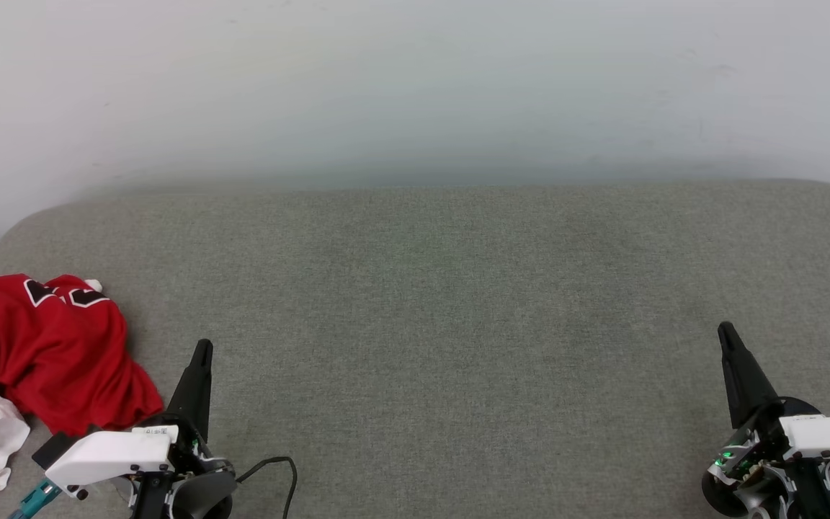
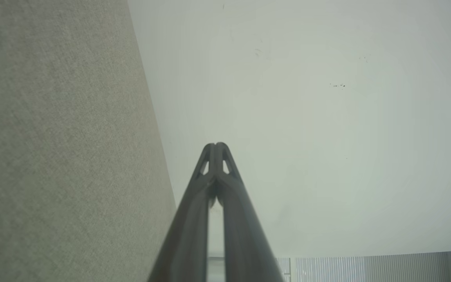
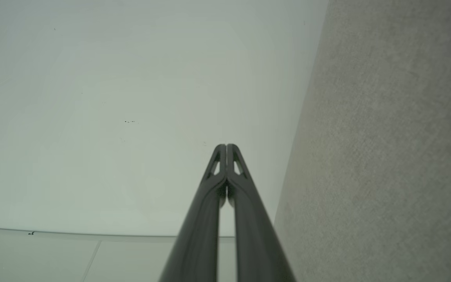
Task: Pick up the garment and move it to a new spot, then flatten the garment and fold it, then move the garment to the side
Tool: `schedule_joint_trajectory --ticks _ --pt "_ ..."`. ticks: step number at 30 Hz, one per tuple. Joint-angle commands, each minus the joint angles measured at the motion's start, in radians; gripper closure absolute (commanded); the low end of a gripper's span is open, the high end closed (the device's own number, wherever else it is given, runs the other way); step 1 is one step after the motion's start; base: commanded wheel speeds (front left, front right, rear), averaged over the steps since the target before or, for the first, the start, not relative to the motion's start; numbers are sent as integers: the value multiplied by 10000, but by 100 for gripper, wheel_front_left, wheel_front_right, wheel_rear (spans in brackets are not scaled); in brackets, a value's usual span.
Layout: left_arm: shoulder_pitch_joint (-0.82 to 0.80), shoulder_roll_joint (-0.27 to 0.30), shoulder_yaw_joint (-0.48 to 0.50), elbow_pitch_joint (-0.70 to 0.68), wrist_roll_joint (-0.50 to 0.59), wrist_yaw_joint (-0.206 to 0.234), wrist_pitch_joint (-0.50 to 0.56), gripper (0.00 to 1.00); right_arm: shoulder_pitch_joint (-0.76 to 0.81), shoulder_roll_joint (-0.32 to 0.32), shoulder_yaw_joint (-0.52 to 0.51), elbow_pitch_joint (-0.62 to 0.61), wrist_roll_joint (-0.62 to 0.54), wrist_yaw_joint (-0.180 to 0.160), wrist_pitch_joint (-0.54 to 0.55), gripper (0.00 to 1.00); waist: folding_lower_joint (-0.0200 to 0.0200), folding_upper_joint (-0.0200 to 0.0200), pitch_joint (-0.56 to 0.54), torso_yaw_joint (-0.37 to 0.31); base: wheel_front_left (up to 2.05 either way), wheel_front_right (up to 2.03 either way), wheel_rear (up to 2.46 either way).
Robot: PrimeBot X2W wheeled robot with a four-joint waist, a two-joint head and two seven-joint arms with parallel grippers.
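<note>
Red garment (image 1: 47, 353) crumpled on bench (image 1: 458, 310), just beside left gripper (image 1: 203, 346), on its left. Right gripper (image 1: 724, 329) far off. Both pinched closed, empty.

Garment (image 1: 47, 353) bright red, sleeve white with red-white stripe trim, black-white lettering patches. Table (image 1: 458, 324) speckled grey fabric weave. Wall (image 1: 415, 86) plain off-white. Left tool (image 1: 203, 347) and right tool (image 1: 725, 331) black, housings behind them white.
</note>
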Motion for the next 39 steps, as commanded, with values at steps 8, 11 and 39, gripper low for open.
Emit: schedule_joint_trajectory --ticks 8,11,39 --pt "-60 -15 12 -7 0 -27 17 100 -113 36 5 7 40 -3 -1 100 0 0 0 0 0 0 0" --pt "-60 -15 12 -7 0 -25 17 100 -113 36 5 7 40 -3 -1 100 0 0 0 0 0 0 0" --pt "67 -8 -42 120 -6 4 -19 0 87 4 6 109 -5 0 -15 0 0 0 1 -1 0 0 0"
